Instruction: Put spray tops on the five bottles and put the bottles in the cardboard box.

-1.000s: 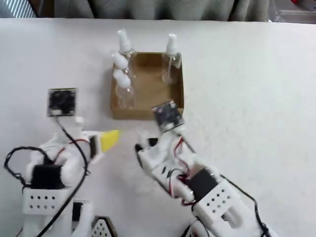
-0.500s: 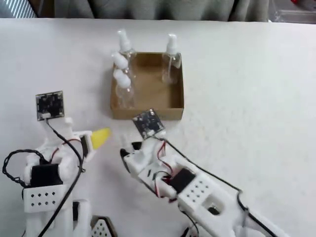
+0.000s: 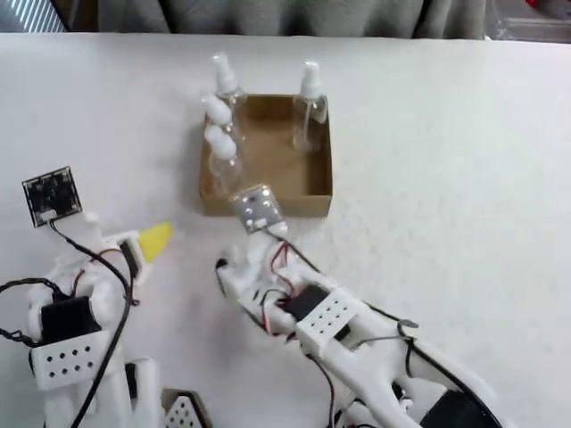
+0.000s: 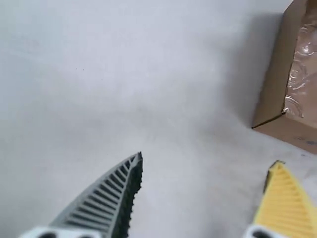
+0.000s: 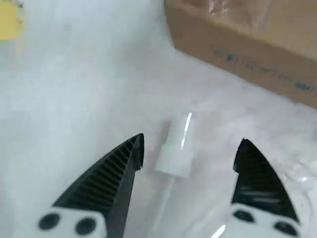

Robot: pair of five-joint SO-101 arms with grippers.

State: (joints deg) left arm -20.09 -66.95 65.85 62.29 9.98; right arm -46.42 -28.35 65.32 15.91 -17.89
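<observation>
Cardboard, high view: the brown open cardboard box (image 3: 303, 203) holds four clear plastic bottles with white spray tops (image 3: 310, 98), all upright. Three stand down its 9 o'clock wall and one at its 1 o'clock corner. Over the last second the left gripper (image 3: 150, 242) has backed off toward 9 o'clock, away from the box. The right arm (image 3: 321, 316) has also swung toward 9 o'clock, so its wrist now sits just at 6 o'clock of the box front. Reading: four bottles done, right arm lining up on the fifth set. The wrist covers whatever lies beneath it on the table.

Left wrist view: left gripper (image 4: 207, 163) parted wide, grey and yellow fingers holding nothing over the white table (image 4: 99, 74). Box corner (image 4: 285, 84) lies ahead of the yellow finger, cut off at the edge.

Right wrist view: right gripper (image 5: 192, 141) spread open, black fingers straddling a loose white spray top (image 5: 174, 154) lying on the table, apart from both. Its dip tube blurs out. Clear glints beside one finger may be the fifth bottle; cannot confirm.
</observation>
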